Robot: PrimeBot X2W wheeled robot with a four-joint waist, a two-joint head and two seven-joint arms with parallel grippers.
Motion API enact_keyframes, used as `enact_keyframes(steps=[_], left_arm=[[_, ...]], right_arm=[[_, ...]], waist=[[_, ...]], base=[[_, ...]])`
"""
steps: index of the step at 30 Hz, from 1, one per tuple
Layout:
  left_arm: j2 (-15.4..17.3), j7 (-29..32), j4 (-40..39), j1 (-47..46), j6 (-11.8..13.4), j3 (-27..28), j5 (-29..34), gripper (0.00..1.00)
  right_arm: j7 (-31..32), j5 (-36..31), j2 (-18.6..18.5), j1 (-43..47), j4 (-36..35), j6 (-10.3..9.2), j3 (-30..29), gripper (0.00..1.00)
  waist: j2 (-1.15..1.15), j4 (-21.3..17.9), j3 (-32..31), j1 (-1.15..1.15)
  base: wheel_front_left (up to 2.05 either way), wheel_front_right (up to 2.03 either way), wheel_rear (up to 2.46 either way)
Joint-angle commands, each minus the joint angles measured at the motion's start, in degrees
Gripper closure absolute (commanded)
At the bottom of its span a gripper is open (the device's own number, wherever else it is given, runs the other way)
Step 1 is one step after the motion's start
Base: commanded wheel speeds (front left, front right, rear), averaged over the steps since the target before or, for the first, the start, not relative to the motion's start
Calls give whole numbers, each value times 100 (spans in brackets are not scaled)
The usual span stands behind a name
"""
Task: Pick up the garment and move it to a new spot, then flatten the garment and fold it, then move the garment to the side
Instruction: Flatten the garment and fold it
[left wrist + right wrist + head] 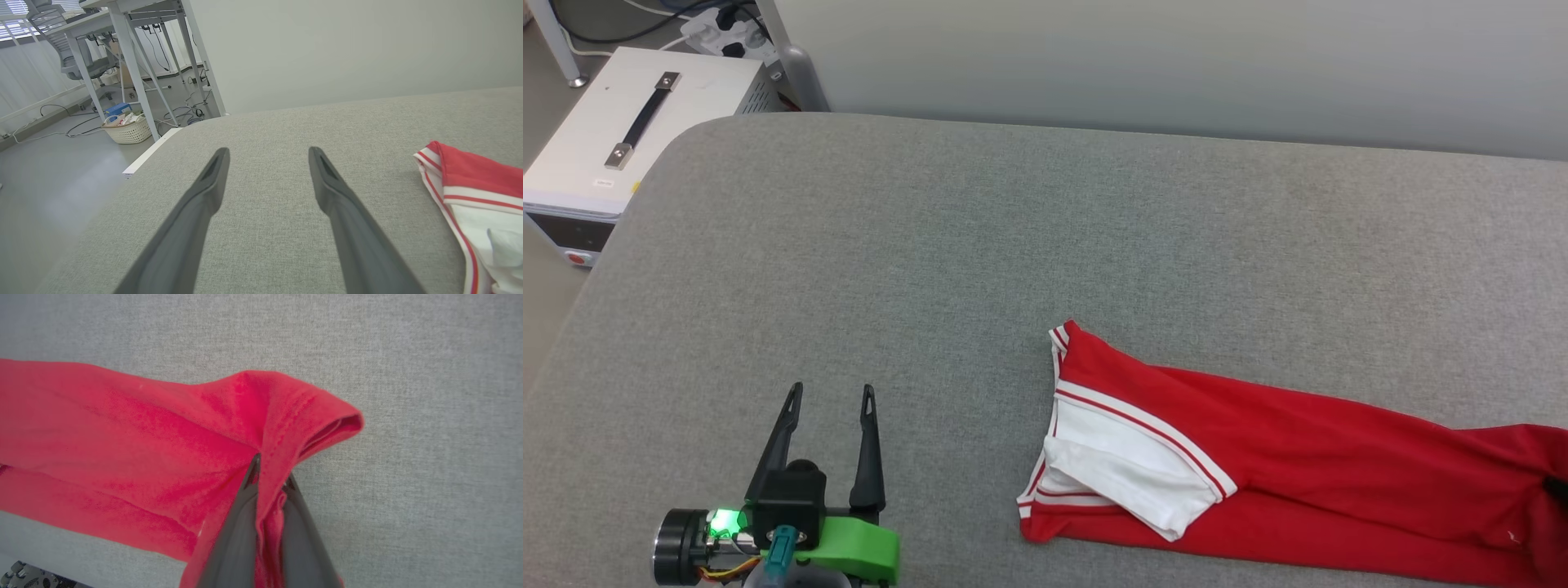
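Note:
The garment [1307, 465], red with a white striped sleeve, lies stretched across the grey padded table [980, 245] at the lower right of the head view. Its collar end and sleeve [470, 196] show at the right of the left wrist view. My right gripper [270, 470] is shut on a fold of the red cloth [261, 412], which bunches up between the two dark fingers. A dark bit of that gripper [1556, 487] shows at the head view's right edge. My left gripper [832, 396] stands open over bare table at the lower left, well apart from the garment.
A white box with a black handle [629, 139] stands on the floor beyond the table's rounded left corner. A pale wall [1176, 57] runs behind the table. White desk legs [130, 73], cables and a wicker basket [127, 130] stand on the floor past the left edge.

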Motion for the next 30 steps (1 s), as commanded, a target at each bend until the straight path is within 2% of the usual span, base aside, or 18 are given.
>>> enact_keyframes(steps=[1, 10, 17, 23, 30], left_arm=[[-45, -35, 11, 92, -40, 10, 49, 0], [-94, -35, 32, 135, -106, 28, 106, 0], [-158, -35, 54, 39, -155, -23, 147, 0], [-218, -35, 69, -94, -178, -62, 167, 0], [-280, -35, 97, -225, -170, -87, 178, 0]], right_arm=[[-15, 124, -12, 103, -158, -8, -37, 100], [240, 481, 83, 351, -1633, -8, -128, 100], [636, 257, 463, 46, -2468, -8, 108, 100], [924, -85, 998, -509, -2575, -8, 525, 100], [1143, -410, 1559, -1234, -2216, -8, 1220, 100]], waist=[[0, -23, -49, 0], [0, -44, -100, 0], [0, 58, 14, 0], [0, 177, 171, 0], [0, 272, 337, 0]], base=[[0, 0, 0], [0, 0, 0], [0, 0, 0], [0, 0, 0], [0, 0, 0]])
